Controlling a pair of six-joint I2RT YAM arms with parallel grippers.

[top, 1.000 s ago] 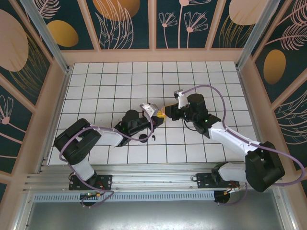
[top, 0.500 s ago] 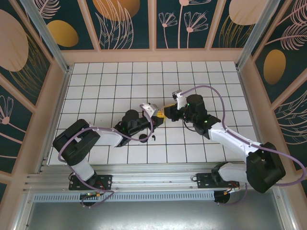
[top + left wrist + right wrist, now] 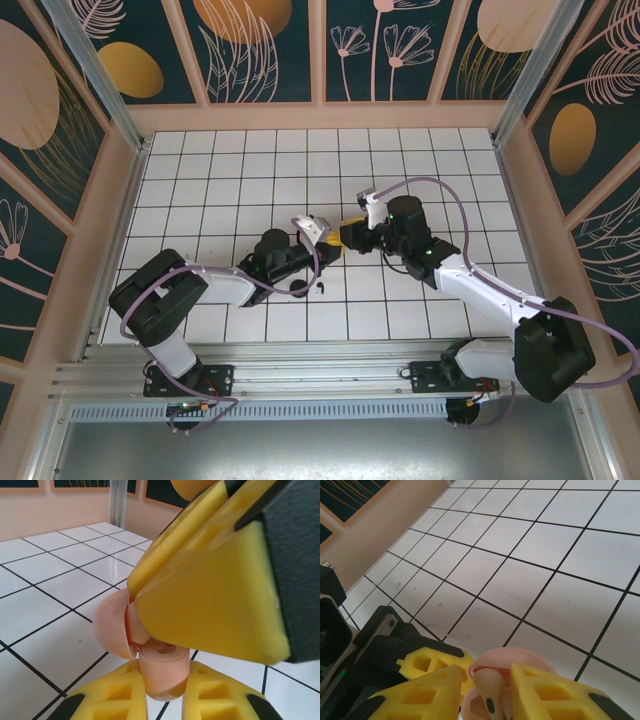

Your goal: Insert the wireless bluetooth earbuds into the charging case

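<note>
The left gripper (image 3: pixel 162 702) is clenched on the base of the open pink charging case (image 3: pixel 159 667). A pale pink earbud (image 3: pixel 487 694) sits between the fingers of the right gripper (image 3: pixel 485 675), directly over the case; whether they press it cannot be determined. Risk: release off the socket lets the earbud tip, jam or fall onto the table (image 3: pixel 530 545).

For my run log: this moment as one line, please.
left gripper: shut on pink charging case | right gripper: pink earbud between jaws, at open case | stage: inserting
</note>
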